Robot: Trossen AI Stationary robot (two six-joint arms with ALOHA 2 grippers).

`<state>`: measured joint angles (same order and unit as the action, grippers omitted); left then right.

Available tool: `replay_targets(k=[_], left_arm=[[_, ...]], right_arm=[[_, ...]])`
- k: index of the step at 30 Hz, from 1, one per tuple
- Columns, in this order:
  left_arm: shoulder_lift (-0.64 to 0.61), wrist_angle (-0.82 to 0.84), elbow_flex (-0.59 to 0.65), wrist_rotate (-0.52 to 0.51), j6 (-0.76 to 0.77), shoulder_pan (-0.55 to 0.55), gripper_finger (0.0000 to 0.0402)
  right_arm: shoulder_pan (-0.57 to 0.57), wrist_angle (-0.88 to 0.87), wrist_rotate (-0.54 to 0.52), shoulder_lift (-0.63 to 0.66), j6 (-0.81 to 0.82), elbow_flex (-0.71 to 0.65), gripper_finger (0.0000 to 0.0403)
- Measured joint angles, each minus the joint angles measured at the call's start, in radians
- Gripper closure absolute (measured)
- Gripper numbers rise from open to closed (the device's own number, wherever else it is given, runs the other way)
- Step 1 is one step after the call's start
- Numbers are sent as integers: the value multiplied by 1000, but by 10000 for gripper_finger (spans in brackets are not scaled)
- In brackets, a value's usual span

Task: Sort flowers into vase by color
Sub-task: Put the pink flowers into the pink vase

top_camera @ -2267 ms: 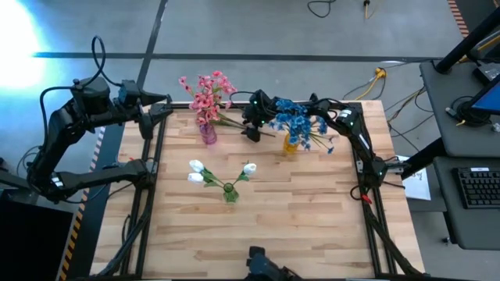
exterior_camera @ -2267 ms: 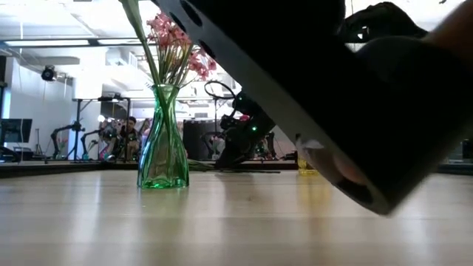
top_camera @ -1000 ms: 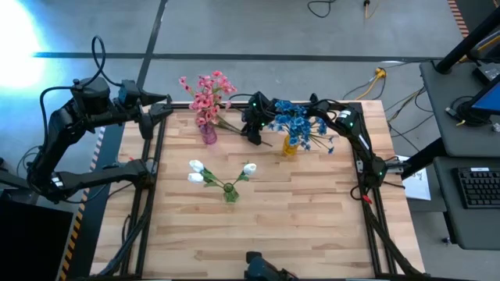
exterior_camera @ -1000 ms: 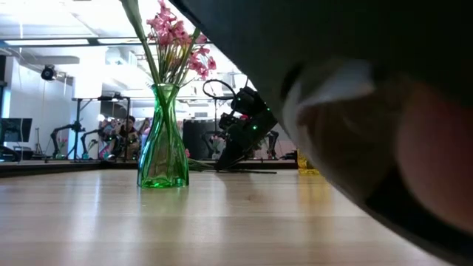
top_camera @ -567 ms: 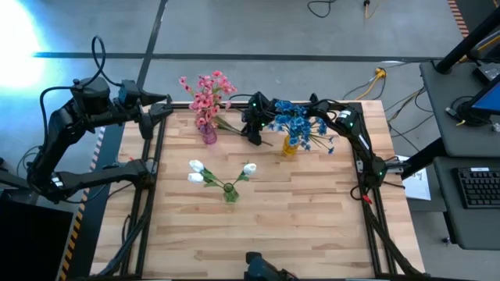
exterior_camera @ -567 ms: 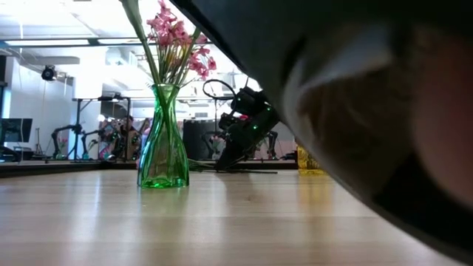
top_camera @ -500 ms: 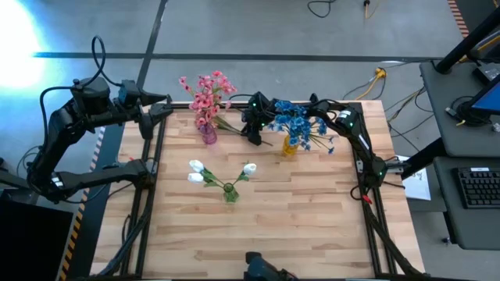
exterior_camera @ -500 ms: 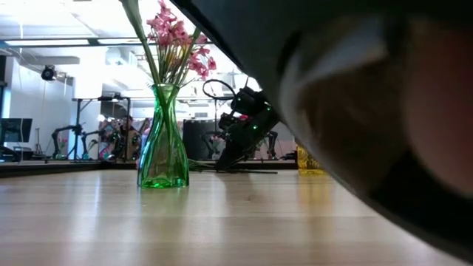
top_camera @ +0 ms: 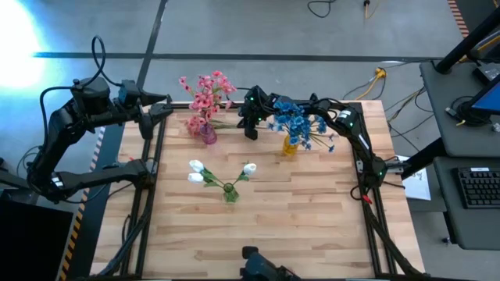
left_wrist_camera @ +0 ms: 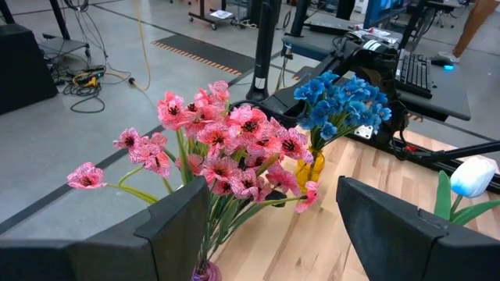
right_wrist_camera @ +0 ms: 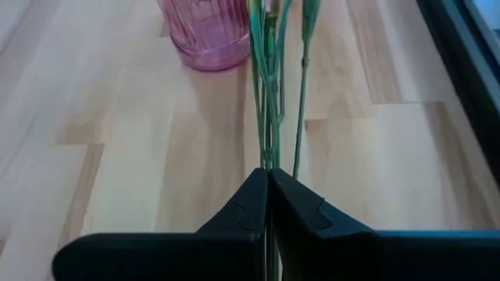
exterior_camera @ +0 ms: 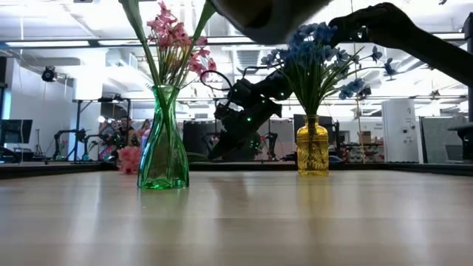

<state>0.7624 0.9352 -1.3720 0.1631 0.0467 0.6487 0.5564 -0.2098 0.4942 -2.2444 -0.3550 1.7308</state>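
Pink blossoms are crowding the pink vase [top_camera: 208,134] at the far edge of the wooden table [top_camera: 297,211], and this vase is serving as the landmark. Just beside it, toward the yellow vase [top_camera: 290,146], the right gripper [top_camera: 250,129] is hanging with its fingers pressed together on the thin green stems [right_wrist_camera: 269,86] of a loose pink sprig; in the right wrist view those stems are running from the closed fingertips past the pink glass. The sprig's blossom [top_camera: 193,125] is showing on the other side of the pink vase, near the table's far left corner. Beyond the right gripper from the pink vase, the yellow vase is holding the blue flowers [top_camera: 297,119]. Nearer the camera than the pink vase, a green vase [top_camera: 230,193] is carrying the white flowers [top_camera: 197,172]. The left gripper [top_camera: 162,105] is waiting off the table's far left corner, well apart from the pink vase, its fingers standing wide apart with nothing between them in the left wrist view, which is looking onto the pink flowers [left_wrist_camera: 226,152].
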Motion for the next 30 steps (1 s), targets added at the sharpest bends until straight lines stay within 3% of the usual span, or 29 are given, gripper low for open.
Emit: replay_targets(k=[5,9,20,30], left_arm=[[0,0,0,0,0,0,134],[0,0,0,0,0,0,134],[0,0,0,0,0,0,134],[0,0,0,0,0,0,134]], right_arm=[[3,-9,-11,0,-9,10,393],[4,-45,-93,0,-56,10,393],[15,-104,-106,0,-56,24,392],[11,-229,-104,0,-24,27,308]])
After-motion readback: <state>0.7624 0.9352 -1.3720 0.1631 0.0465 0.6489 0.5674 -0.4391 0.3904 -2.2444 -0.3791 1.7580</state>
